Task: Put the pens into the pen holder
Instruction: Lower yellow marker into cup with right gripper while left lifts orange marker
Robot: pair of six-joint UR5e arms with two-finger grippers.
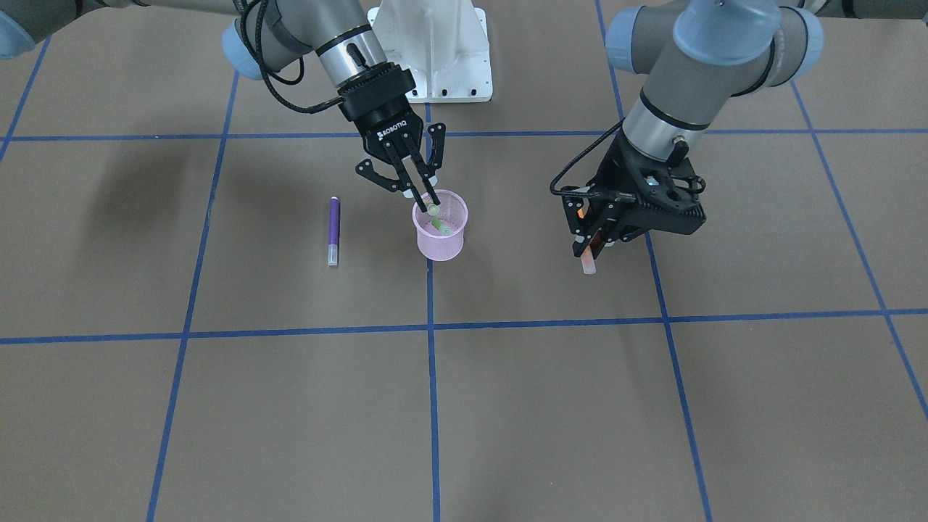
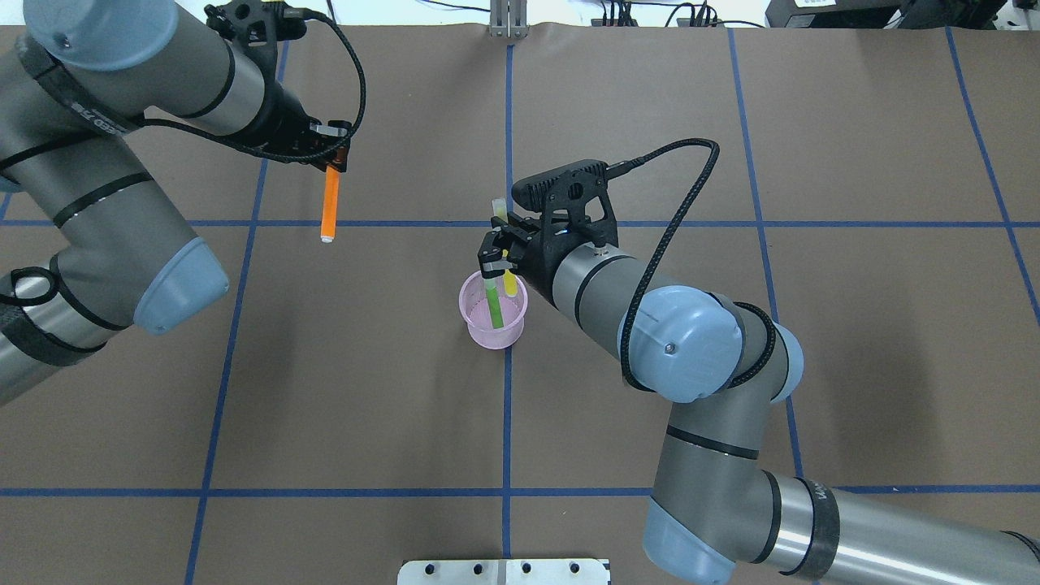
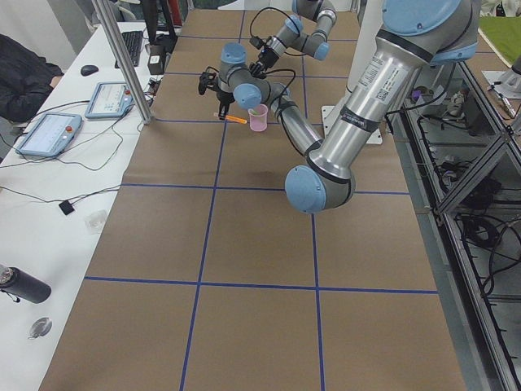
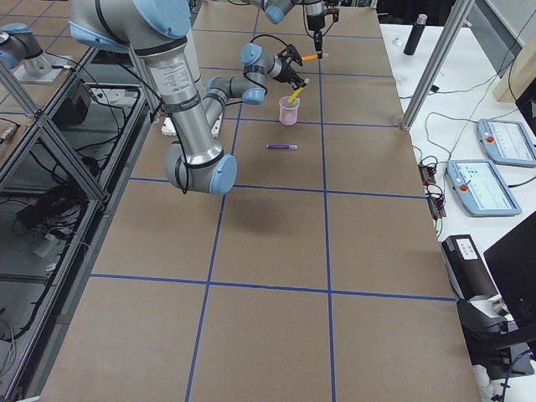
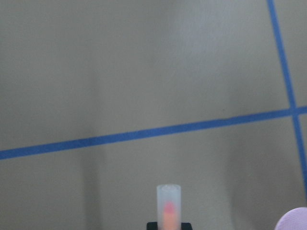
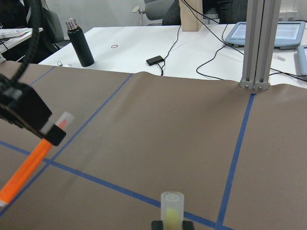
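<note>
The pink mesh pen holder (image 1: 440, 243) stands near the table's middle, also in the overhead view (image 2: 479, 325). My right gripper (image 1: 429, 197) is shut on the yellow pen (image 1: 442, 228), which hangs tilted with its lower end inside the holder; its cap shows in the right wrist view (image 6: 172, 205). My left gripper (image 1: 589, 250) is shut on the orange pen (image 2: 329, 207) and holds it nearly level above the table, apart from the holder. The purple pen (image 1: 333, 230) lies flat on the table beside the holder, hidden under my right arm in the overhead view.
The white robot base (image 1: 435, 51) stands at the table's robot side. Blue tape lines (image 1: 432, 377) grid the brown table. A metal post (image 6: 259, 43) stands at the far edge, with a black bottle (image 6: 79, 43) and tablets on side tables beyond.
</note>
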